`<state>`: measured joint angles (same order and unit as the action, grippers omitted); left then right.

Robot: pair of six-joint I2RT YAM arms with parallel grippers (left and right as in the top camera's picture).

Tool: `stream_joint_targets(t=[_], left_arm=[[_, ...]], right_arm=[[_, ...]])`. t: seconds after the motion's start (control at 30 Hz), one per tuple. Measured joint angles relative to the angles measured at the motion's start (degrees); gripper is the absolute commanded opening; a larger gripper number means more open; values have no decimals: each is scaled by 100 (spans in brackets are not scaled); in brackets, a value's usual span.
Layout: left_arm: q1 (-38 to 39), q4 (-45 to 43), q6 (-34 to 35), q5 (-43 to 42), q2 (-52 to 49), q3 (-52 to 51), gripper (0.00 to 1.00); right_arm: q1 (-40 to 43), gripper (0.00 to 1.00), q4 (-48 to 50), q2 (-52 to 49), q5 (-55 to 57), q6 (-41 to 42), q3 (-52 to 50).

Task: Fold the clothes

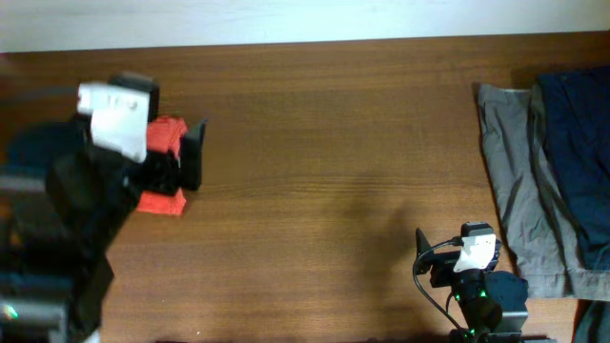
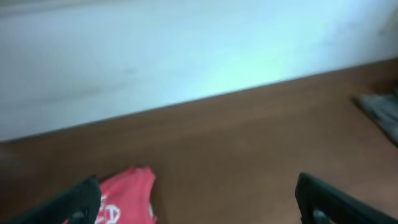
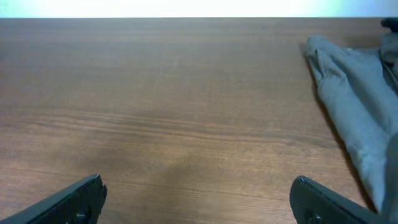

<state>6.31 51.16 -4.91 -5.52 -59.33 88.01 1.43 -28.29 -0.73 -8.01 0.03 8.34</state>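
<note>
Orange-red knit, soft and limp, is what I have under the left arm: the T-shirt (image 1: 168,136) lies as a small, compact bundle on the smooth, grained wooden bench (image 1: 324,143). The arm partly hides it, and the length that shows runs crosswise to the line from it to the grey garment (image 1: 515,191). The left pincer (image 1: 193,154) is high above the T-shirt's edge on the side facing that grey garment, jaws spread wide with only bare wood between them. In the left wrist view the T-shirt, a scrap of white print showing, lies off-centre against one finger (image 2: 78,202), though they do not touch. The right pincer (image 3: 198,190) is well apart from the T-shirt, also spread wide and empty. The grey garment, a stiffer-looking creased cloth, and a dark blue garment (image 1: 577,133) lie farther still from the T-shirt. I judge the left arm far the nearer, so the next move is its own: draw back and leave the bundle lying on the bench
</note>
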Motion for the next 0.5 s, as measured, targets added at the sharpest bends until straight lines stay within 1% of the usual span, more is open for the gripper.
stream_joint_targets(t=[0.13, 0.27, 0.43, 0.5], left_arm=[[-391, -857, 0, 7, 1119, -1880, 99], [-575, -1921, -2, 22, 2111, -3560, 99], [-592, -3062, -2, 7, 3265, -5396, 99], [-592, -3414, -2, -17, 3617, -5941, 99]], right_arm=[[0, 99, -2, 4, 0, 0, -2], [0, 99, 7, 4, 0, -2, -2], [0, 99, 7, 4, 0, -2, -2], [0, 99, 4, 4, -2, -2, -2]])
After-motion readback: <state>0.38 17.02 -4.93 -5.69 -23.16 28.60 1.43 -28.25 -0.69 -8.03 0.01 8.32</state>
